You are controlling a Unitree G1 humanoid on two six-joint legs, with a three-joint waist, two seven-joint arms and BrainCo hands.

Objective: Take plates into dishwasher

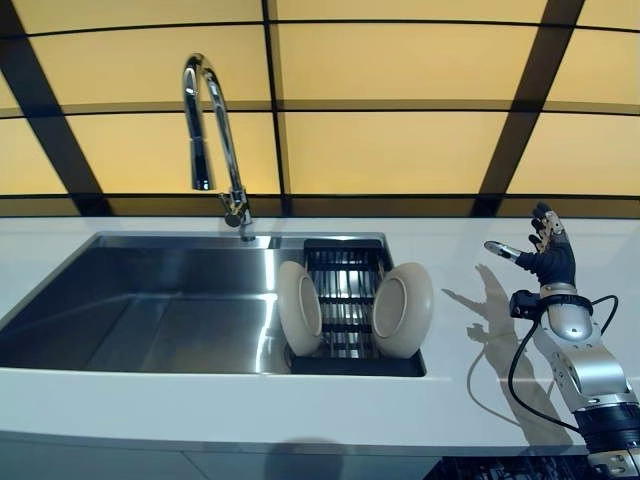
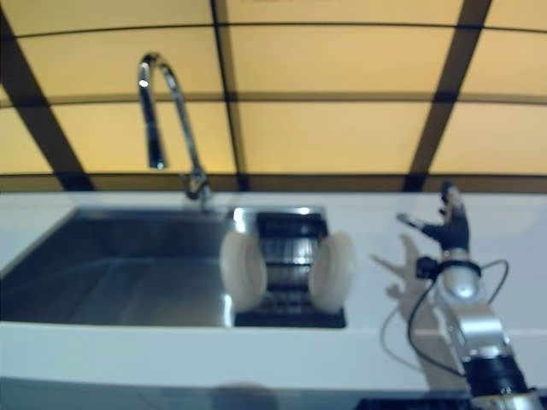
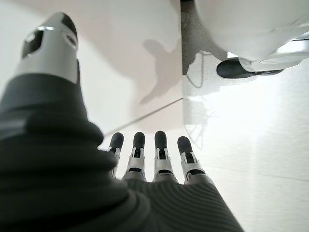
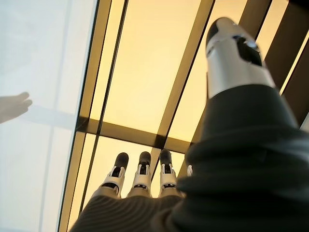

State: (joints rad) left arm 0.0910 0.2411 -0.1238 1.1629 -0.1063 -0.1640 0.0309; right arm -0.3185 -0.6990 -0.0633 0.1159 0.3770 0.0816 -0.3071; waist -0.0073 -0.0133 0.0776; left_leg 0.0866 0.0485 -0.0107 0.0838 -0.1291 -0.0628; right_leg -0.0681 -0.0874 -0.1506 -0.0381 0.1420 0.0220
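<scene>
Right hand (image 1: pixel 549 258) is raised above the white counter (image 1: pixel 480 380), right of the sink, fingers straight and spread, thumb out to the side, holding nothing. Its wrist view agrees: straight fingers (image 4: pixel 140 175), the yellow panelled wall (image 4: pixel 145 72) past them, the white counter at the left. Well apart from the plates, no contact.

Left hand (image 3: pixel 154 159) shows only in its own wrist view: fingers straight, empty, pointing at a pale floor or cabinet surface, so it looks hung low and idle.

Two cream plates stand on edge in the black rack (image 1: pixel 345 300) at the right end of the steel sink (image 1: pixel 150 310): left plate (image 1: pixel 299 307) and right plate (image 1: pixel 402 309), one at each side of the rack, bare slots between them. The tap (image 1: pixel 210 140) stands behind the sink.

Progress, as a judgement: nothing moved yet. Both plates sit in the rack, neither hand has one, and no dishwasher is clearly in view. Whole task left: reach across to the nearer right plate, grip it by the rim, lift it out, carry it to the dishwasher, then repeat.
</scene>
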